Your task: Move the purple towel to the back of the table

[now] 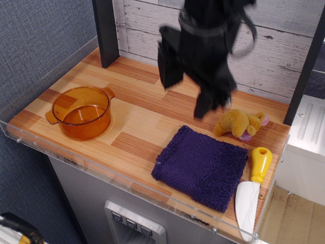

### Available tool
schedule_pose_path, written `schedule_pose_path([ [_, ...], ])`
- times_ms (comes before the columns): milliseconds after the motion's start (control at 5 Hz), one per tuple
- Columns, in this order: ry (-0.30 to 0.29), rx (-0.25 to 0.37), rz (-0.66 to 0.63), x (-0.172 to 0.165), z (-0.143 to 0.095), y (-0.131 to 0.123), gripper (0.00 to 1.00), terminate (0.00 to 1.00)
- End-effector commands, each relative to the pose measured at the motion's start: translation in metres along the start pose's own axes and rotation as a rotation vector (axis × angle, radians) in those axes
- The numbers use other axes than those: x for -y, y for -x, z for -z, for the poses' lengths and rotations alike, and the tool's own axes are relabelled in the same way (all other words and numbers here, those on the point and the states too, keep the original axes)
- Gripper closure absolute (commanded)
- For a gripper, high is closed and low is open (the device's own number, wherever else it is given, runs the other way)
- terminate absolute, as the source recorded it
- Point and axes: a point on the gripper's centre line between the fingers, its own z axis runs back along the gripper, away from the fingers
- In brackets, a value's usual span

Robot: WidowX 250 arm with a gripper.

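The purple towel (pixel 203 166) lies flat on the wooden table (pixel 137 122) near the front right, its near corner close to the clear front rim. My black gripper (pixel 186 96) hangs above the table's middle, behind and up-left of the towel, blurred by motion. Its two fingers (pixel 170 68) stand apart, so it is open and empty. It does not touch the towel.
An orange see-through pot (pixel 81 112) stands at the front left. A yellow-and-pink plush toy (pixel 239 123) lies just behind the towel. A knife with yellow handle (pixel 252 187) lies at the right edge. A dark post (pixel 105 31) stands at the back left.
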Motion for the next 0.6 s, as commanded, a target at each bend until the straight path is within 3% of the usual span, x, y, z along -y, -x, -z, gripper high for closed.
schedule_pose_path([
  [0,0.052,0.003,-0.096,-0.045,0.021,-0.015,0.0,0.0],
  [200,0.164,-0.044,-0.029,-0.034,0.049,-0.009,0.0,0.0],
  [400,0.152,-0.097,0.06,-0.015,0.056,0.003,0.0,0.0],
])
